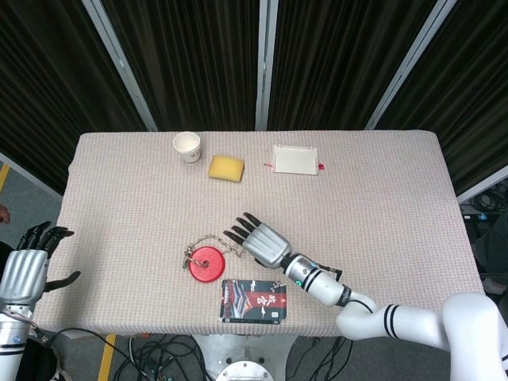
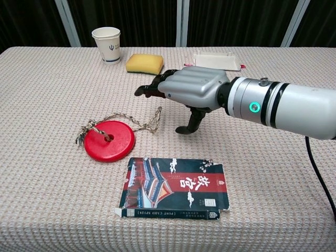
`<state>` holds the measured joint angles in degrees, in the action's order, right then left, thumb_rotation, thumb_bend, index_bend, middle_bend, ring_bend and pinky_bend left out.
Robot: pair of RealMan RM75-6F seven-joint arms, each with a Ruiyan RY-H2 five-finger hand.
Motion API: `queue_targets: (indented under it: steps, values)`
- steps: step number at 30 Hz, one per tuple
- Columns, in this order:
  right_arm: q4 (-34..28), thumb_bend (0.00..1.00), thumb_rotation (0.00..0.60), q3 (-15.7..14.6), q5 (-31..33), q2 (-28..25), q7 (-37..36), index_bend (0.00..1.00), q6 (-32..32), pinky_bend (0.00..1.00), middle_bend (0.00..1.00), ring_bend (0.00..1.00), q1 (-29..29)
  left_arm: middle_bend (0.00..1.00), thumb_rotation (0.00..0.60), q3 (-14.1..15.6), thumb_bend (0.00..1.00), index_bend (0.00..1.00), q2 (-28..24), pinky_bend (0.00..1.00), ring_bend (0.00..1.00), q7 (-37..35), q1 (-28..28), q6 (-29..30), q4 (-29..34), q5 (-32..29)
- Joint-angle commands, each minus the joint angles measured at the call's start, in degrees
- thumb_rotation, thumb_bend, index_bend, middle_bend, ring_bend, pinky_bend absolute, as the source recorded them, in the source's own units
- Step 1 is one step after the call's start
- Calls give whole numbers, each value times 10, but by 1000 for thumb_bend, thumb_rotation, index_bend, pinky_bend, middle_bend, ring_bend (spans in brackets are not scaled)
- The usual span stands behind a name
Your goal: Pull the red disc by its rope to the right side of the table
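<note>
The red disc (image 1: 206,263) lies flat on the woven table cloth (image 1: 381,190), toward the near edge and left of centre; its rope (image 2: 140,123) runs from the hole in the disc's middle, with a frayed end just left of the disc and a longer braided stretch trailing away to the right and ending in a small upright loop; the right hand (image 2: 191,90) hangs above the cloth just right of that loop, palm down, its dark fingers (image 2: 152,90) spread apart and stretched out toward the rope, thumb pointing down, holding nothing; whether a fingertip touches the rope cannot be told from either view; the silver forearm with its green ring light reaches in from the right of the disc; the left hand (image 1: 24,270) is well to the left of the disc, off the table's left edge, fingers apart and empty; a printed card box (image 2: 174,186) with red and dark artwork lies flat just right of and nearer than the disc, close to its rim but apart from it; far behind the disc, along the table's back edge, stand a white paper cup (image 1: 187,146), a yellow sponge (image 1: 226,167) to the cup's right, and a white tray (image 1: 295,159) further right again; dark curtains hang behind the table.
</note>
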<state>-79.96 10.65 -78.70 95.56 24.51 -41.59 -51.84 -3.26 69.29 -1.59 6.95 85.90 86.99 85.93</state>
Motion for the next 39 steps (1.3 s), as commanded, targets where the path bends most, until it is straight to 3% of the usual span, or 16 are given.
queue_targets:
  steps: [1,9,31,39]
  values:
    - [6,216,600,-1,-4,7,-13,0,-5,0,141,0,-6,229,600,0,1,269,1,135,104,-1,-1,0,-1,-1]
    - [3,229,600,-15,-21,5,-44,0,-15,0,179,0,-13,230,600,0,1,269,1,135,105,-3,-2,0,-4,-1]
    - [16,293,600,-39,-32,5,-55,0,-35,0,463,4,-17,229,600,-1,1,270,0,135,105,-10,-4,2,-5,0]
    - [19,380,600,-40,-18,3,-29,22,-34,0,632,147,-19,229,600,-1,2,270,-2,135,105,-8,-4,2,-3,1]
